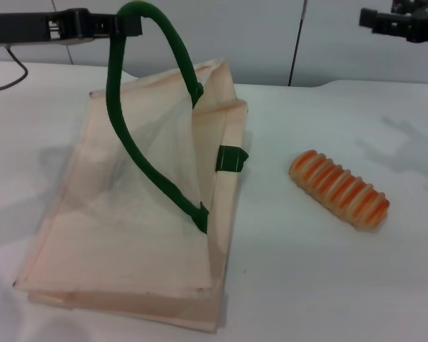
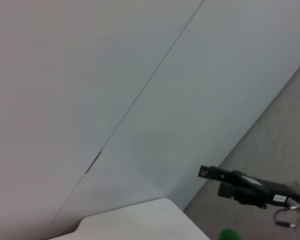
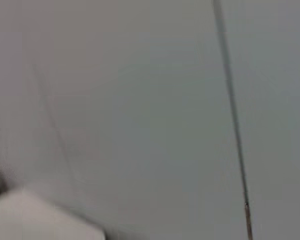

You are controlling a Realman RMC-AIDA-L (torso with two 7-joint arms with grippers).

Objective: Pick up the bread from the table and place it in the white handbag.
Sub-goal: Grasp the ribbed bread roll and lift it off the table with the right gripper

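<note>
The bread (image 1: 339, 189), a pale tan loaf with orange ridges, lies on the white table (image 1: 328, 285) to the right of the white handbag (image 1: 128, 235). The handbag lies flat with its upper side pulled up. One dark green rope handle (image 1: 128, 142) rises in a loop to my left gripper (image 1: 125, 25) at the top left, which is shut on it. A bit of that green handle (image 2: 229, 235) shows in the left wrist view. My right gripper (image 1: 371, 18) hangs high at the top right, well above and behind the bread, and also shows far off in the left wrist view as a black gripper (image 2: 250, 187).
A green tab (image 1: 231, 158) sits on the handbag's edge facing the bread. A grey panelled wall (image 1: 271, 35) stands behind the table. A black cable (image 1: 14, 71) trails at the far left. The right wrist view shows wall and a corner of the white table.
</note>
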